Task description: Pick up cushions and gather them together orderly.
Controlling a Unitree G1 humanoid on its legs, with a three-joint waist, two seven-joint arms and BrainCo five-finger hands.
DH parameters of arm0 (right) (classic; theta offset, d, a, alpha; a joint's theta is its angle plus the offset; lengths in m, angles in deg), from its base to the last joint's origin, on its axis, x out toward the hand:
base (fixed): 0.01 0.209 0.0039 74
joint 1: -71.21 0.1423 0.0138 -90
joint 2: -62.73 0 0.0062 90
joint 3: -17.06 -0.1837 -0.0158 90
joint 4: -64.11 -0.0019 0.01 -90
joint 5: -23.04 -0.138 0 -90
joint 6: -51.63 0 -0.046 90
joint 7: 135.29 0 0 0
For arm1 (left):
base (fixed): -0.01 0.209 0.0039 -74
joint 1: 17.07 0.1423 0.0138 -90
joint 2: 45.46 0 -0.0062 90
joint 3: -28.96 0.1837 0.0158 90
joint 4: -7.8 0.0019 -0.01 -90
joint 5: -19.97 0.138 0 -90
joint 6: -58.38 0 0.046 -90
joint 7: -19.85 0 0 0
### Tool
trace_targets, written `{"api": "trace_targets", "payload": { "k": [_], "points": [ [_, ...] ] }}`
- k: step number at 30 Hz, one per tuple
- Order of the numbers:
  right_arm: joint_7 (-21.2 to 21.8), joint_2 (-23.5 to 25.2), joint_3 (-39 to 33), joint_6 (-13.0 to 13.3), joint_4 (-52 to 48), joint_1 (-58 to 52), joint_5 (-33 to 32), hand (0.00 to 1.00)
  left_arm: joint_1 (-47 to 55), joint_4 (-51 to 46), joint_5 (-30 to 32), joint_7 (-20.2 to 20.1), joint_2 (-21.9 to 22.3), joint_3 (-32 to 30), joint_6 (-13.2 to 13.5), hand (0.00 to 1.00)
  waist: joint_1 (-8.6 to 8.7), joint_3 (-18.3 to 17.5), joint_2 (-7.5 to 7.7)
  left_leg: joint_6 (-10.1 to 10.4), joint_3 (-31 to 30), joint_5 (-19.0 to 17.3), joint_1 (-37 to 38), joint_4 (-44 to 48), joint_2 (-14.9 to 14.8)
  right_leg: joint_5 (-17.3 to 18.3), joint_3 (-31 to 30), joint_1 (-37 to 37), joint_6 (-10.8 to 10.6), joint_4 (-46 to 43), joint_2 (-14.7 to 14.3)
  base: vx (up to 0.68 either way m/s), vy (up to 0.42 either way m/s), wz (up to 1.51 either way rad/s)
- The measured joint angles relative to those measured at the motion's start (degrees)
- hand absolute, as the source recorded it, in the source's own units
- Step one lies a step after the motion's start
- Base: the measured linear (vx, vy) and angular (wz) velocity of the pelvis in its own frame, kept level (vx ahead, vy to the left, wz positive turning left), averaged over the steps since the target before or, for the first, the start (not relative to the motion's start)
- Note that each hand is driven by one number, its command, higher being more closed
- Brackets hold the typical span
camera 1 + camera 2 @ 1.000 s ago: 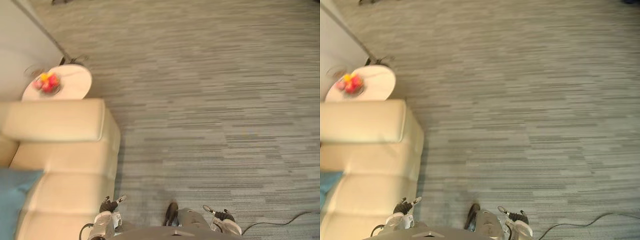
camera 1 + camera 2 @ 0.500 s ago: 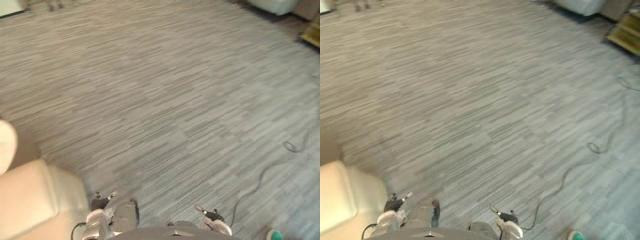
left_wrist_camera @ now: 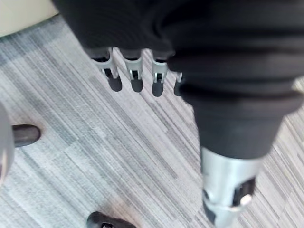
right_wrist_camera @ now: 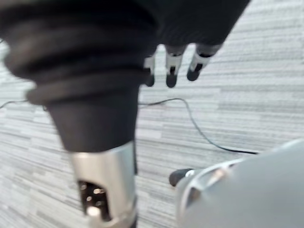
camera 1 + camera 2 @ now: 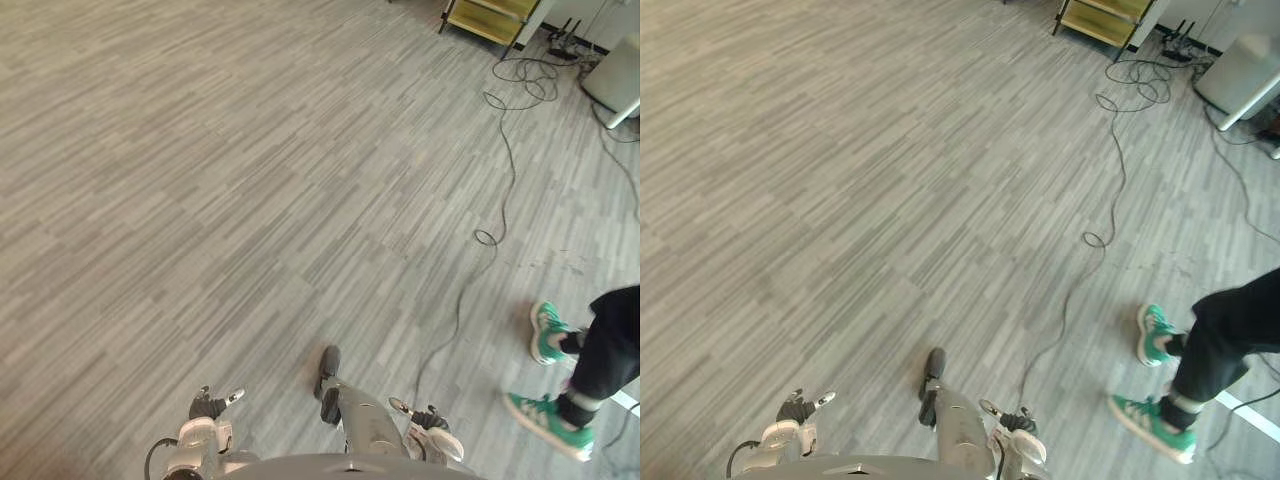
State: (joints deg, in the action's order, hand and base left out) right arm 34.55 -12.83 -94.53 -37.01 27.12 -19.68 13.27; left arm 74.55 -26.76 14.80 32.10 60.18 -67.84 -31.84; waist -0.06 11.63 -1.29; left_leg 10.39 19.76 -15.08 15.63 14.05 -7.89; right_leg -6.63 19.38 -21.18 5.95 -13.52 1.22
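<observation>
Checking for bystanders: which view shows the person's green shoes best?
The right eye view: both green shoes sit well inside it, with more of the trouser leg. The left eye view has them nearer its right edge. The wrist views face floor.

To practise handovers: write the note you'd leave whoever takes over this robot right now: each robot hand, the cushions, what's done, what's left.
Left robot hand: open, low, empty.
Right robot hand: same.
Cushions: none in either hand; ahead lie grey floor, a loose cable, a person at the right.
Done: nothing I can confirm.
Left: find, pick up and gather the cushions; mind cable and person.
</observation>
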Motion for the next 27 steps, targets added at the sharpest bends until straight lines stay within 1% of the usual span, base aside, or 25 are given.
{"api": "trace_targets", "payload": {
  "k": [1,2,3,4,5,7,8,9,10,12,13,14,15,16,17,18,19,20,21,22,23,24,25,26,27],
  "points": [
    [0.0,0.3,0.0,0.1,-0.4,0.0,0.0,0.0,0.3,-0.5,0.1,0.2,0.6,-1.1,0.1,0.0,-0.16,0.1,-0.64,0.0,-0.9,2.3,-2.0,7.4,-1.5,1.7,-0.6,0.7,0.1,-0.7,-0.8,0.37,-0.187,-0.5],
    [-0.1,0.4,-0.1,0.2,-0.7,-0.1,0.0,0.0,0.5,-0.5,0.1,0.2,1.1,-2.4,0.1,0.0,-0.04,0.5,-1.42,-1.0,-2.0,6.3,-5.3,16.8,-3.3,3.4,-1.8,2.6,0.5,-0.6,-2.4,0.5,-0.196,-0.8],
    [-0.1,0.3,0.5,0.0,-0.9,-0.2,0.0,0.0,1.3,-0.7,0.2,0.2,1.6,-3.5,0.1,0.0,-0.27,0.5,-1.94,-1.7,-3.6,11.7,-8.9,27.0,-5.5,4.5,-3.9,5.2,1.1,0.1,-3.9,0.51,-0.104,-0.88],
    [-0.1,0.3,0.8,-0.1,-0.9,-0.6,0.0,0.0,1.5,-1.1,0.2,0.1,1.6,-4.0,0.2,0.0,-0.55,0.6,-2.28,-2.4,-4.5,11.8,-12.0,35.9,-7.1,5.4,-5.4,7.8,1.6,1.3,-5.3,0.5,-0.087,-1.05],
    [-0.1,0.4,0.9,-0.2,-0.7,-0.7,0.0,0.0,1.5,-1.4,0.2,0.1,1.4,-4.3,0.3,0.0,-1.03,0.9,-2.05,-3.2,-5.0,10.9,-14.8,43.4,-8.2,6.2,-7.7,11.1,2.0,2.6,-6.3,0.46,-0.049,-0.94],
    [-0.3,0.4,1.0,-0.3,-0.5,-1.1,0.0,0.0,1.5,-2.2,0.2,0.1,1.2,-4.7,0.3,0.0,-1.48,1.2,-1.77,-4.0,-5.3,9.3,-18.9,48.6,-8.2,7.3,-10.4,15.5,2.1,4.7,-6.9,0.38,-0.045,-0.72],
    [-0.3,0.5,1.3,-0.4,-0.6,-1.3,0.0,0.0,1.9,-2.9,0.2,0.0,1.3,-5.0,0.3,0.0,-2.07,1.6,-1.31,-5.2,-5.3,8.4,-21.8,50.2,-8.0,8.6,-12.8,18.2,2.5,6.4,-7.3,0.37,-0.01,-0.68],
    [-0.4,0.4,1.2,-0.4,-0.4,-1.2,0.0,0.0,2.3,-3.8,0.1,0.0,1.5,-5.5,0.6,0.0,-2.48,1.5,-1.58,-5.2,-5.5,7.3,-25.0,49.7,-7.5,9.3,-14.2,20.5,2.5,7.8,-7.3,0.29,0.003,-0.64],
    [-0.4,0.3,1.2,-0.5,-0.2,-1.2,0.0,0.0,2.3,-4.1,-0.1,0.0,1.5,-5.6,0.7,0.0,-2.62,1.5,-1.69,-4.9,-5.5,6.7,-26.5,48.9,-7.2,9.4,-14.9,21.4,2.4,8.5,-7.3,0.26,0.032,-0.66],
    [-0.4,0.1,0.6,-0.6,0.3,-0.8,0.0,0.0,2.5,-5.7,-1.0,0.0,1.8,-6.7,0.8,0.0,-3.98,1.3,-1.96,-5.9,-4.4,4.7,-31.9,42.8,-6.3,10.2,-18.9,24.3,1.3,10.6,-7.3,0.3,0.064,-0.81],
    [-0.4,0.2,0.8,-0.8,0.0,-0.7,-0.1,0.0,2.5,-6.3,-1.3,0.0,1.9,-6.7,0.8,0.0,-4.56,1.3,-2.11,-6.1,-3.9,4.4,-34.0,37.0,-5.4,10.6,-20.2,25.6,1.4,11.8,-6.9,0.38,0.132,-0.78],
    [-0.4,0.1,0.9,-1.1,-0.1,-0.6,0.0,0.0,2.6,-6.7,-1.4,0.0,1.9,-6.6,0.8,0.0,-4.9,1.3,-2.05,-6.1,-3.8,4.5,-35.0,29.4,-3.8,11.1,-21.2,26.8,1.2,12.5,-6.3,0.44,0.165,-0.6],
    [-0.4,0.0,0.5,-1.2,0.0,-0.4,0.0,0.0,2.6,-7.1,-1.4,0.0,2.3,-6.6,0.8,0.0,-5.23,1.3,-2.0,-5.5,-4.0,6.0,-35.0,15.8,-1.1,12.0,-22.3,28.3,0.3,13.2,-5.3,0.45,0.175,-0.4],
    [-0.4,0.0,0.5,-1.2,0.1,-0.3,0.0,0.0,2.7,-7.2,-1.3,0.0,2.4,-6.5,0.8,0.0,-5.44,1.2,-2.14,-5.0,-4.2,7.8,-34.7,9.4,-0.2,12.6,-22.7,29.0,0.1,13.4,-4.9,0.58,0.231,-0.46],
    [-0.4,-0.8,0.5,-1.2,0.4,-0.2,0.1,0.0,3.1,-7.4,-1.3,0.0,2.8,-6.1,0.8,0.0,-6.1,0.6,-3.27,-3.6,-4.0,11.9,-35.7,-2.2,0.6,14.3,-24.1,30.5,-1.1,14.5,-4.9,0.49,0.224,-0.43],
    [-0.4,-1.2,0.5,-1.2,0.9,-0.2,0.1,0.0,3.4,-7.3,-1.2,0.0,2.7,-5.4,0.8,0.0,-6.33,0.2,-4.11,-4.2,-3.8,12.9,-36.7,-4.5,0.5,15.8,-24.7,32.3,-2.1,14.8,-5.1,0.64,0.318,-0.46],
    [-0.4,-1.2,0.5,-1.2,1.8,-0.6,0.2,0.0,3.9,-6.9,-1.3,0.0,2.3,-5.5,0.8,0.0,-6.35,0.0,-4.04,-6.7,-4.2,15.9,-36.3,-4.9,1.0,17.2,-25.0,34.8,-3.9,14.7,-4.5,0.63,0.314,-0.29],
    [-0.3,-0.8,0.6,-1.4,2.5,-1.2,0.3,0.0,3.9,-6.3,-1.0,0.0,1.6,-5.3,0.7,0.0,-6.27,-1.0,-2.96,-10.9,-4.8,20.6,-34.9,-4.6,2.6,19.0,-25.2,36.2,-5.0,13.3,-2.9,0.65,0.313,-0.22],
    [-0.3,-0.5,0.6,-1.5,2.5,-1.3,0.4,0.0,4.0,-6.0,-0.8,0.0,1.3,-5.3,0.7,0.0,-6.29,-1.5,-2.27,-12.6,-5.0,21.8,-34.5,-4.7,3.5,19.6,-25.2,35.8,-5.2,11.5,-2.2,0.54,0.25,-0.22],
    [-0.3,0.2,0.8,-1.5,2.5,-1.2,0.7,0.0,4.2,-5.7,-0.7,0.0,0.5,-5.2,0.7,0.0,-6.32,-3.0,-0.65,-14.1,-5.4,21.7,-33.9,-5.4,5.3,20.5,-25.4,33.0,-5.7,5.7,-0.9,0.4,0.195,-0.17],
    [-0.2,0.4,0.8,-1.5,2.5,-1.2,0.8,0.0,4.3,-5.4,-0.8,0.0,0.2,-5.2,0.7,0.0,-6.16,-3.4,0.04,-14.6,-5.2,21.3,-33.4,-5.7,6.0,21.0,-25.3,31.6,-6.6,2.3,-0.3,0.65,0.322,-0.11],
    [-0.2,1.1,0.6,-1.4,2.9,-1.3,1.1,0.0,4.3,-5.1,-0.8,-0.1,-1.0,-5.2,0.6,0.0,-5.85,-3.9,2.34,-15.9,-3.8,19.5,-30.8,-5.9,8.4,21.5,-25.2,28.1,-12.0,-8.6,1.7,0.64,0.298,-0.01],
    [-0.2,1.1,0.6,-1.4,3.4,-1.2,1.2,0.0,4.3,-5.1,-0.9,0.0,-1.2,-5.1,0.7,0.0,-5.8,-3.8,2.85,-16.5,-3.3,18.3,-29.9,-5.0,8.8,20.9,-25.4,26.9,-15.0,-13.1,2.2,0.62,0.271,-0.08],
    [-0.2,0.9,0.6,-1.3,4.4,-1.0,1.2,0.0,4.3,-5.1,-1.0,0.0,-1.4,-4.8,0.6,0.0,-5.99,-3.7,3.02,-17.1,-2.7,15.3,-28.6,-2.4,8.9,18.1,-26.5,24.4,-21.3,-21.7,2.5,0.34,0.125,-0.15],
    [-0.2,1.0,0.6,-1.3,4.4,-1.1,1.2,0.0,4.3,-5.0,-1.0,0.0,-1.4,-4.7,0.6,0.0,-6.07,-3.7,2.99,-17.0,-2.6,13.9,-27.7,-1.3,8.9,16.5,-26.9,23.1,-23.2,-25.6,2.4,0.52,0.193,-0.23]
  ]
}}
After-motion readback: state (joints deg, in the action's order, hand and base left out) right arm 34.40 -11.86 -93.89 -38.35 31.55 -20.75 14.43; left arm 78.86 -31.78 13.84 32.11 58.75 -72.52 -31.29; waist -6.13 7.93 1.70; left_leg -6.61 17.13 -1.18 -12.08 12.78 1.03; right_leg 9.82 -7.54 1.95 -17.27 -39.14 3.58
